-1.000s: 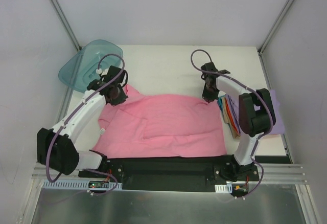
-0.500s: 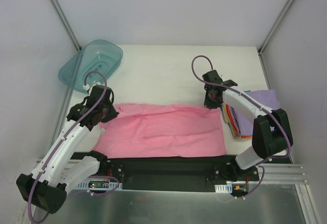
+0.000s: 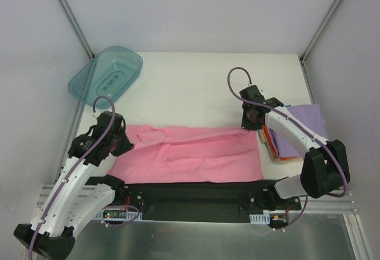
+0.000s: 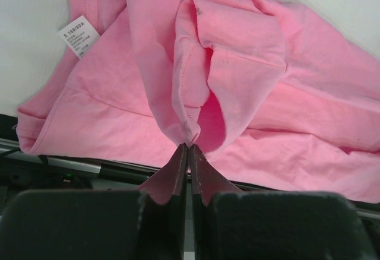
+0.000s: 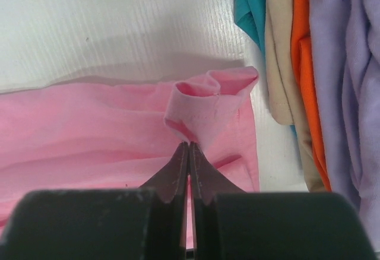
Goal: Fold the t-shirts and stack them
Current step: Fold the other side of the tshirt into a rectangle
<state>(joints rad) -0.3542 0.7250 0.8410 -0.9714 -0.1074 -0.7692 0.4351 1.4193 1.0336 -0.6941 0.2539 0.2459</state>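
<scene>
The pink tee (image 3: 196,153) lies at the table's (image 3: 190,88) 6 o'clock, with the stack (image 3: 306,116) at its 3 o'clock. The left arm (image 3: 74,174) reaches its 9 o'clock edge and the right arm (image 3: 291,126) its 1 o'clock corner. Left jaws and right jaws are each fully closed, pinching pink cloth.

Far half of table (image 3: 196,85) is bare: room for either arm. Tub (image 3: 107,77) blocks far-left corner, close behind my left gripper (image 3: 126,145). Stack (image 3: 295,130) sits just right of my right gripper (image 3: 252,123), no pass there. Pink tee (image 3: 196,153) fills near strip.
</scene>
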